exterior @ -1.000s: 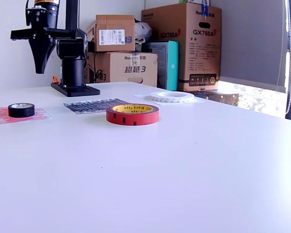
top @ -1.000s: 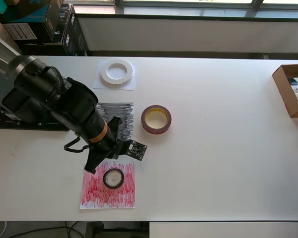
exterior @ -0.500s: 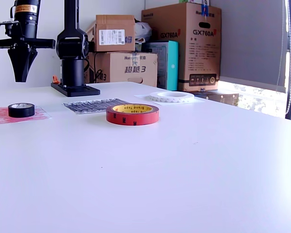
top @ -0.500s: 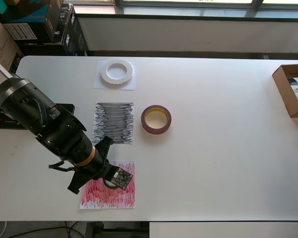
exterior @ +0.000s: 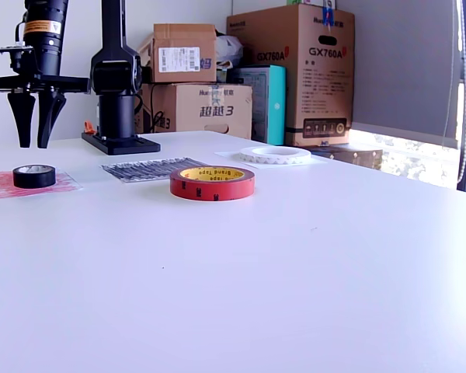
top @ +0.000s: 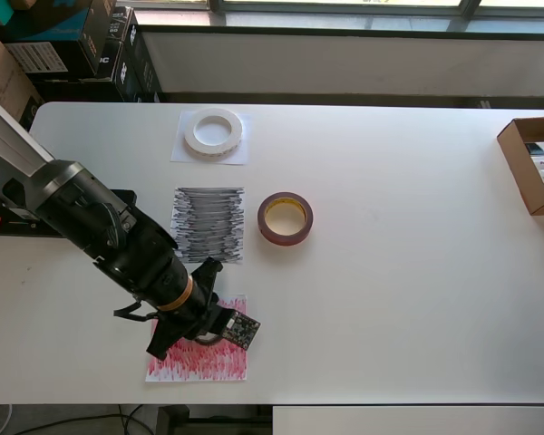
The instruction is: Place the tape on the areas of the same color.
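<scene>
— What is seen, from the largest thing down?

— A white table [top: 408, 272] is seen carrying everything. The black arm [top: 100, 231] is stretched from the overhead view's left edge toward the table's near corner, and cardboard boxes [exterior: 291, 74] are stacked behind the table in the exterior view.

— And the tool?

— The tool [exterior: 31, 142] is held pointing down above the red-scribbled sheet [top: 213, 362], its two fingers [exterior: 22, 120] parted by a narrow gap, with nothing gripped between them. It is raised clear of the table.

— Where are the sheets and tapes placed?

— Three sheets are laid in a column in the overhead view. The white sheet [top: 183, 152] is farthest, and the white tape [top: 213, 132] is resting on it. The black-scribbled sheet [top: 208, 225] is laid in the middle with nothing on it. The red tape [top: 285, 218] is set just beside that sheet, on the bare table to the overhead view's right. The black tape [exterior: 34, 176] is lying on the red-scribbled sheet, directly below the tool; from above it is mostly hidden by the arm.
</scene>
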